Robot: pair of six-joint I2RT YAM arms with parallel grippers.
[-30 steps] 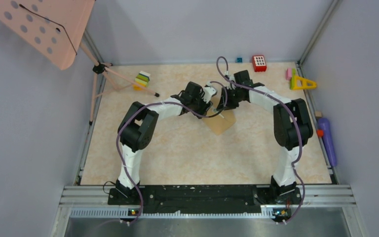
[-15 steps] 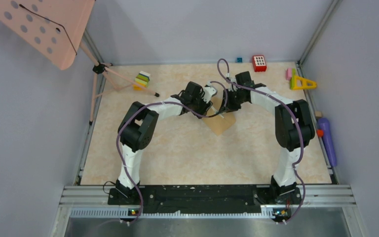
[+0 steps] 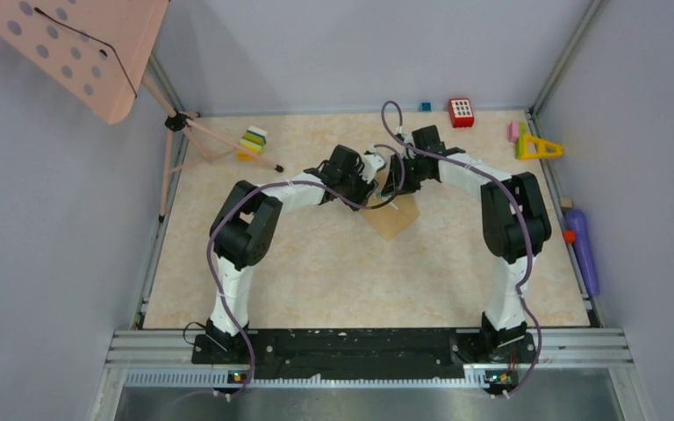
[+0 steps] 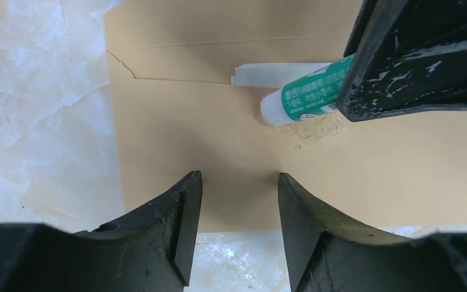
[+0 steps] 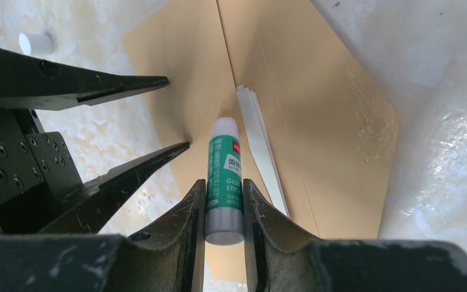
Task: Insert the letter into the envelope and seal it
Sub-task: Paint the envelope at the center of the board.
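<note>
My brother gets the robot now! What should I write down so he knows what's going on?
Left gripper: open, low over one edge of the tan-brown kraft paper envelope, holding nothing.
Right gripper: shut on the green-and-white glue stick, uncapped tip down by the envelope's mouth.
Done: the folded white letter is tucked in, with one edge peeking out. Glue smears show on the paper.
Left to do: finish gluing, fold the flap down, and press it shut.
</note>
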